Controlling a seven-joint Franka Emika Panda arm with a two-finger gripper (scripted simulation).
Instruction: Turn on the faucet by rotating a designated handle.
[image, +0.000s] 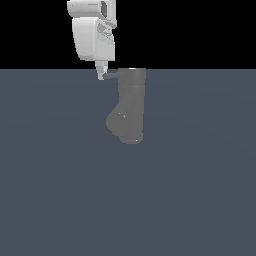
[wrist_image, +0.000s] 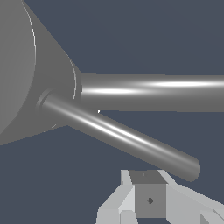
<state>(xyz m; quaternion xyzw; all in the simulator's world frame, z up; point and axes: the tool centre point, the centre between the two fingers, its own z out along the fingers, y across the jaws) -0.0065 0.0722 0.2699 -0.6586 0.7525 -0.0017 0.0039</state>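
The dull grey faucet (image: 131, 105) stands upright in the middle of the exterior view, with an angled bulge low on its left side. Its handle (image: 111, 75), a thin grey rod, sticks out from the side just below the flat top toward the exterior view's left. My white gripper (image: 102, 74) hangs down from above with its fingers together, the tips right at the rod's free end. In the wrist view the handle (wrist_image: 122, 135) runs diagonally from the faucet (wrist_image: 22, 70), and its rounded end lies just beside my gripper (wrist_image: 148, 186). Nothing is held between the fingers.
A flat dark blue-grey floor (image: 200, 190) spreads all around the faucet. In the wrist view a thicker grey cylinder (wrist_image: 166, 92) of the faucet runs behind the handle.
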